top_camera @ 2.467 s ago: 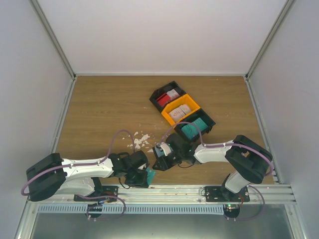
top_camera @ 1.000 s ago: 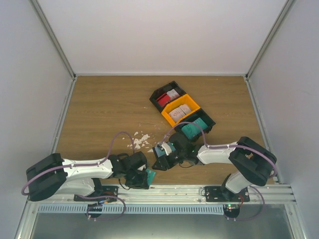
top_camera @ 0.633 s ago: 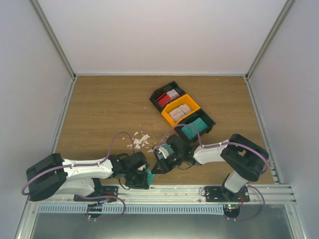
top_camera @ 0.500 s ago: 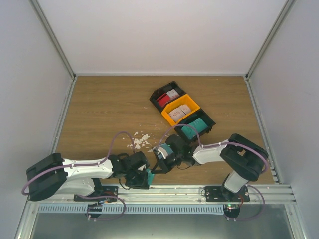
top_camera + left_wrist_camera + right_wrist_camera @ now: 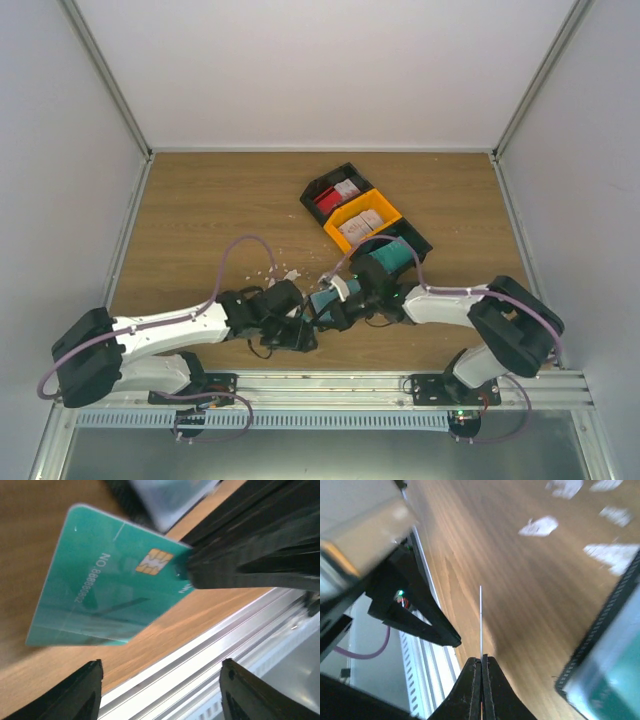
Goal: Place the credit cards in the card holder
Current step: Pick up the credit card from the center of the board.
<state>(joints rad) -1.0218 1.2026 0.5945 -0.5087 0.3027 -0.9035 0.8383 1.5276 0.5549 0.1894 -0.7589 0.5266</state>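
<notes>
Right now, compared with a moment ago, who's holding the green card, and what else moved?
The teal card changed hands. The left gripper opened and let it go, and the right gripper closed on its edge. The left arm also moved away from the front rail to meet the right one. The bins stayed where they were.

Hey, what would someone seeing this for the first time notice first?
A teal card fills the left wrist view, pinched at its edge by the right gripper, while the left gripper stands open. From above, both grippers meet near the front edge of the table, with a bright yellow bin behind them.
</notes>
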